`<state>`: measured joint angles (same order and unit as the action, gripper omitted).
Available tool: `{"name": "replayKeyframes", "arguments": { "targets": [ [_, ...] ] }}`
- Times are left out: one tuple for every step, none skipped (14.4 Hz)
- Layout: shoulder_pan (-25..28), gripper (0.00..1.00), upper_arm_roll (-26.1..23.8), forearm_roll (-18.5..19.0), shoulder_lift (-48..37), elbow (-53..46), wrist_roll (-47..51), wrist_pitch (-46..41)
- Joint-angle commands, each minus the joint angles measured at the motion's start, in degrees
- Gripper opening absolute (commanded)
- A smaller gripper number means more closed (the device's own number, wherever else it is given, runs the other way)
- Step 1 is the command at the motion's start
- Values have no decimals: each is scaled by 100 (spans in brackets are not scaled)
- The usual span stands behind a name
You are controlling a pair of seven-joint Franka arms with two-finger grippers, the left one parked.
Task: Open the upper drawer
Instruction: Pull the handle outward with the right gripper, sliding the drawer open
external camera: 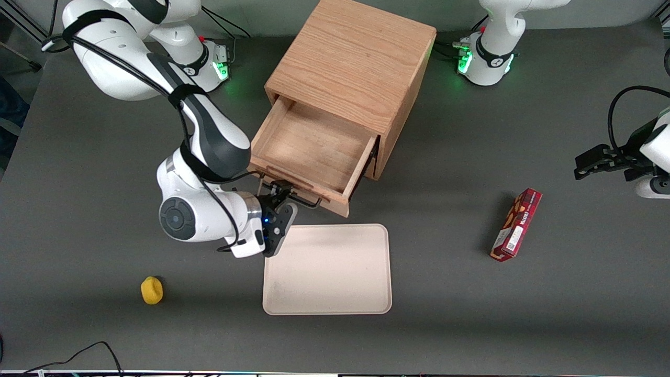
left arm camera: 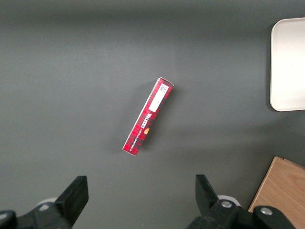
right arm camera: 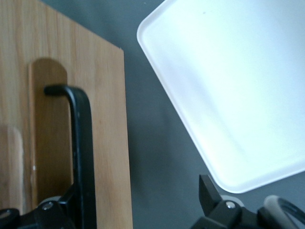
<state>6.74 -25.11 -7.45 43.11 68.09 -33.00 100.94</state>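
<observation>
The upper drawer of the light oak cabinet stands pulled out toward the front camera, its shallow box bare inside. Its black bar handle runs along the drawer front. My right gripper is at the handle's end toward the working arm, well above the table. In the right wrist view the gripper is open, its fingers wide apart. The handle lies close against one finger, and the other finger is over grey table. The lower drawer is hidden under the upper one.
A cream tray lies on the table just in front of the open drawer, nearer the front camera. A red carton lies toward the parked arm's end. A small yellow object sits toward the working arm's end, near the front edge.
</observation>
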Motion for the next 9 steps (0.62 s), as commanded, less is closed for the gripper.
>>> {"name": "replayKeyframes", "arguments": {
  "targets": [
    [73, 100, 216, 104, 162, -445, -338, -188],
    [73, 100, 304, 104, 171, -481, -504, -206],
    [64, 100, 323, 104, 171, -577, -610, -241],
    [64, 100, 375, 104, 206, -691, -611, -319],
    [81, 100, 480, 104, 241, -857, -620, -416],
    [90, 100, 490, 104, 250, -963, -611, -434],
    [90, 100, 490, 95, 250, -1025, -576, -434],
    [90, 100, 481, 69, 215, -1043, -558, -434],
    [82, 100, 481, 69, 137, -1078, -550, -452]
  ]
}}
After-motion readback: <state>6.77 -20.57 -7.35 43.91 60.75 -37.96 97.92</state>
